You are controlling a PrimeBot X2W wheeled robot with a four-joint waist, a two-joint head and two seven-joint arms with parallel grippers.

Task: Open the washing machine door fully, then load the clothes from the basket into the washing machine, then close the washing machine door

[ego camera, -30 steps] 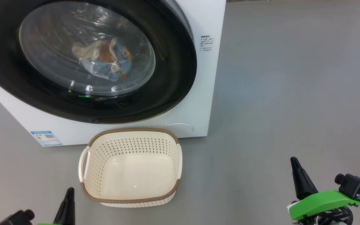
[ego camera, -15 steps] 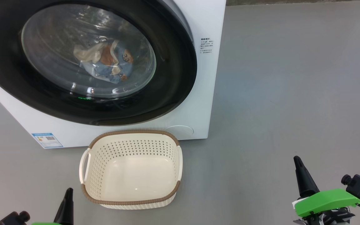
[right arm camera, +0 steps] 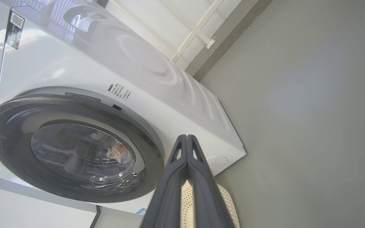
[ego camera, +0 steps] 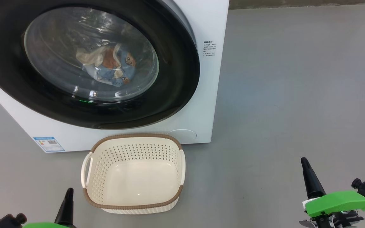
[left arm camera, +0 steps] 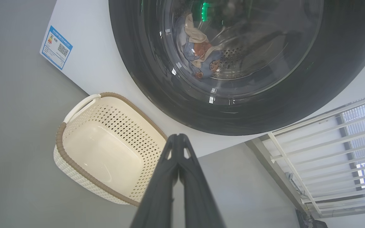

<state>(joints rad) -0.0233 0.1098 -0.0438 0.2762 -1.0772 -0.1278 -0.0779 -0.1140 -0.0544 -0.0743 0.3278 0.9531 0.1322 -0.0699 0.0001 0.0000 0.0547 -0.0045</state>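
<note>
The washing machine (ego camera: 208,95) stands on a grey floor (ego camera: 280,95), its round door (ego camera: 176,79) lying shut against the white front. The clothes (ego camera: 112,66), a blue and orange-brown bundle with cream lining, lie inside the drum behind the bulging glass, so the door stands between them and both arms. The basket (ego camera: 131,206) sits on the floor just before the machine's lower edge, below the door, its bare cream bottom showing. The left claw (ego camera: 69,191) hovers low near the basket's left corner, apart from it, its two dark fingers pressed together on nothing. The right claw (ego camera: 304,162) is well apart to the right over open floor, fingers likewise tight together and holding nothing, with a green cover (ego camera: 337,201) behind it. A blue label (ego camera: 48,144) is stuck near the machine's lower left corner, a small printed notice (ego camera: 209,48) sits beside the door's right rim, and a round flap (ego camera: 182,134) shows just behind the basket. In the left wrist view a white railing (left arm camera: 334,152) runs beside the machine
</note>
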